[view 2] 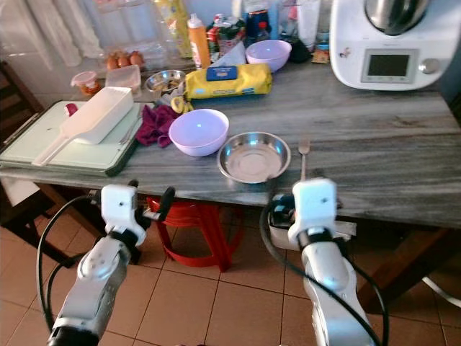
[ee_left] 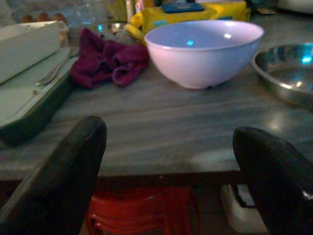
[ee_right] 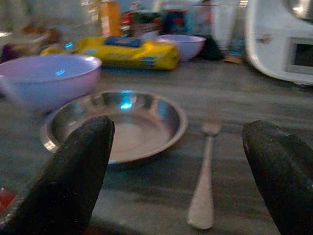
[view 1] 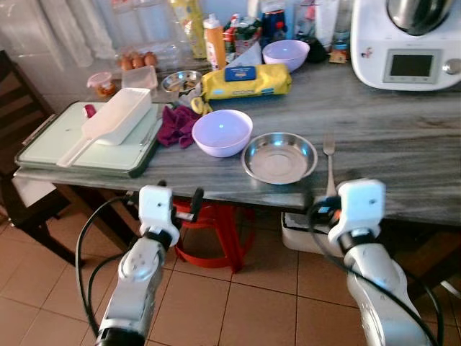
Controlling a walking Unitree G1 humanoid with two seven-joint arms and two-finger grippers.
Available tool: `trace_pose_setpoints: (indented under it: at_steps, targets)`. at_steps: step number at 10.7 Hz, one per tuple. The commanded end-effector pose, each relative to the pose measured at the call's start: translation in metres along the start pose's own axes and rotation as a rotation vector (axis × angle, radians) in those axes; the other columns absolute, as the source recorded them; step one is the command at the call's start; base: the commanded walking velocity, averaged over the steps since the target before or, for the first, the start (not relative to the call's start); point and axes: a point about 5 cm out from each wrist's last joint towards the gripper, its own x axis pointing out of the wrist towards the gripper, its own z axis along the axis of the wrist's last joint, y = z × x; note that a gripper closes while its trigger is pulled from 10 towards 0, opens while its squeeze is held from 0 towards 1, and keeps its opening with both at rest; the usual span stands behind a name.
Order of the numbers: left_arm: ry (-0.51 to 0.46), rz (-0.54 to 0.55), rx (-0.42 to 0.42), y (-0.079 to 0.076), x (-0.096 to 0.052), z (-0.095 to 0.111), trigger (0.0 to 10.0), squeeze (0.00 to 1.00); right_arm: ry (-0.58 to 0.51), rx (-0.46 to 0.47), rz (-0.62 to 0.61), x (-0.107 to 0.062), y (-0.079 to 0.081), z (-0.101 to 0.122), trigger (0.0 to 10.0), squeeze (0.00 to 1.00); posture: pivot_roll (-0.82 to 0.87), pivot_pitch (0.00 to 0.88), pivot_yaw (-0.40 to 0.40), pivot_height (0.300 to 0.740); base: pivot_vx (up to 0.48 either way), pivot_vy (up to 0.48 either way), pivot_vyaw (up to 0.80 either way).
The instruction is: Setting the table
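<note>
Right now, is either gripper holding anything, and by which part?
Nothing is held. The left gripper and right gripper both hang open at the table's near edge, short of the lilac bowl and fork.

Head cameras looked down over the table (view 1: 374, 137); wrist cameras sat low at its edge, sharing the steel plate (ee_right: 117, 125).

two lilac bowls (view 1: 222, 132), two steel dishes (view 1: 279, 158), one fork (view 1: 330, 164), three eggs (view 1: 138, 60)

I can't read the labels on the bottles (view 1: 214, 40) at the table's (view 1: 382, 137) far edge; the mixer (view 1: 407, 43) is cropped.
</note>
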Motion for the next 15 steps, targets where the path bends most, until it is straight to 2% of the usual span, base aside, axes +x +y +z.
trace_pose_setpoints:
  at_steps: [1, 2, 4, 5, 7, 9, 11, 15]
  targets:
    - [-0.009, 0.027, 0.019, 0.006, -0.004, 0.001, 10.0, 0.0, 0.015, 0.012, -0.073, -0.002, -0.008, -0.006, 10.0, 0.0, -0.18, 0.078, 0.137, 0.74, 0.0, 0.0, 0.0]
    - [-0.006, 0.073, -0.01, 0.011, -0.005, 0.0, 10.0, 0.0, 0.046, 0.026, -0.11, -0.01, -0.018, -0.014, 10.0, 0.0, -0.19, 0.082, 0.128, 0.74, 0.0, 0.0, 0.0]
    - [-0.001, 0.122, -0.014, 0.018, -0.009, -0.004, 10.0, 0.0, 0.107, 0.049, -0.138, -0.025, -0.028, -0.031, 10.0, 0.0, -0.19, 0.093, 0.108, 0.74, 0.0, 0.0, 0.0]
    - [0.013, 0.148, -0.014, 0.02, -0.016, -0.009, 10.0, 0.0, 0.13, 0.072, -0.147, -0.035, -0.03, -0.037, 10.0, 0.0, -0.19, 0.104, 0.095, 0.74, 0.0, 0.0, 0.0]
    - [0.029, 0.167, -0.014, 0.019, -0.023, -0.014, 10.0, 0.0, 0.14, 0.064, -0.125, -0.041, -0.026, -0.04, 10.0, 0.0, -0.19, 0.127, 0.093, 0.74, 0.0, 0.0, 0.0]
    - [0.025, 0.162, 0.0, 0.015, -0.022, -0.012, 10.0, 0.0, 0.111, 0.076, -0.105, -0.033, -0.022, -0.032, 10.0, 0.0, -0.18, 0.132, 0.101, 0.74, 0.0, 0.0, 0.0]
    - [0.028, 0.131, 0.004, 0.013, -0.015, -0.012, 10.0, 0.0, 0.077, 0.045, -0.064, -0.02, -0.016, -0.024, 10.0, 0.0, -0.22, 0.128, 0.101, 0.74, 0.0, 0.0, -0.79]
    - [0.014, 0.105, -0.005, -0.003, 0.005, -0.005, 10.0, 0.0, 0.046, 0.05, -0.081, -0.012, -0.017, -0.015, 10.0, 0.0, -0.26, 0.11, 0.091, 0.74, 0.0, 0.0, -0.71]
